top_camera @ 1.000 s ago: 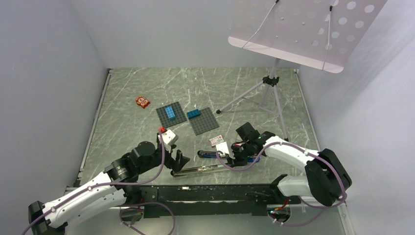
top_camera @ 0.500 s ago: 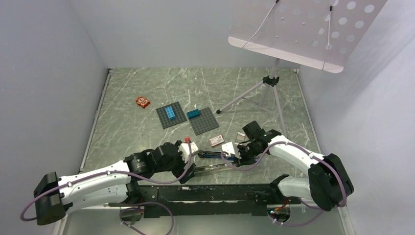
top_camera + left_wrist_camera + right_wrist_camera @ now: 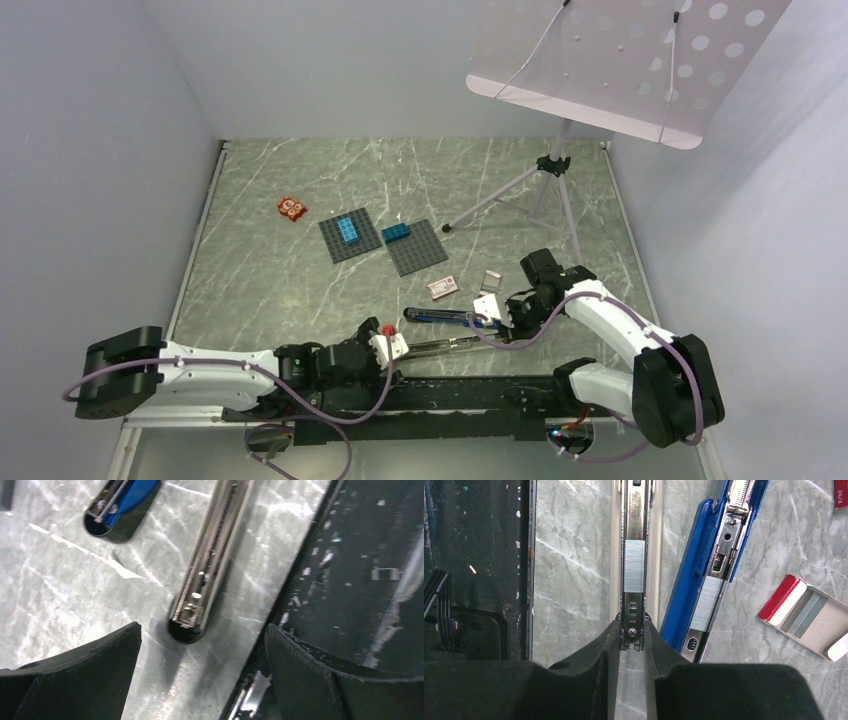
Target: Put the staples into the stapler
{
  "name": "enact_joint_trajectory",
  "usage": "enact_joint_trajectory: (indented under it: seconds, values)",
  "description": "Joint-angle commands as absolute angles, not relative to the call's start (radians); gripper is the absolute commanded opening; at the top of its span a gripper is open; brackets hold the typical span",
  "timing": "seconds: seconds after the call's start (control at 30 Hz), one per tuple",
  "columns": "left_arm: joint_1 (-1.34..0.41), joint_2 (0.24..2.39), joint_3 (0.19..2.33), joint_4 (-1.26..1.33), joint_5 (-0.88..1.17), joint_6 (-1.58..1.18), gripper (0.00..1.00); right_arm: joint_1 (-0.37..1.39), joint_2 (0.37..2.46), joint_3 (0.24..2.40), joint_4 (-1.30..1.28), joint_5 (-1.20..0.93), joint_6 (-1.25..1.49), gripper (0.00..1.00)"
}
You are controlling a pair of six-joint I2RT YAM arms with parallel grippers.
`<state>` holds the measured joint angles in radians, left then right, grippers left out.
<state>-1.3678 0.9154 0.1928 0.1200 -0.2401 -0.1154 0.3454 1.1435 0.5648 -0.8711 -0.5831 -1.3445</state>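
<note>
Staple box (image 3: pixel 841 492): "24/8" in white figures on its red face, turned sideways, at 1 o'clock in the right wrist view, cut by the frame edge; the last figure is uncertain.
Top view: the box's red print on white is too small to read.
</note>
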Motion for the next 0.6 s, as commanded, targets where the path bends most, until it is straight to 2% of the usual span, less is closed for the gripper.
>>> enact_joint_trajectory:
  seconds: [0.0,0.17,0.3,0.57]
  values:
    - [-1.379,0.941,0.100,0.492,-0.402,-0.047,0.96,0.337,1.136,0.558,-0.923,-0.588,-1.414,0.07]
    - [-1.378,0.933,0.005,0.659,-0.353,-0.018,0.90,0.336,1.155,0.551,-0.905,-0.602,-1.420,0.07]
    - [-1.376,0.972,0.011,0.670,-0.329,-0.016,0.70,0.336,1.172,0.553,-0.897,-0.617,-1.424,0.07]
    - [-1.373,1.072,0.061,0.614,-0.253,-0.041,0.65,0.333,1.177,0.569,-0.911,-0.624,-1.428,0.07]
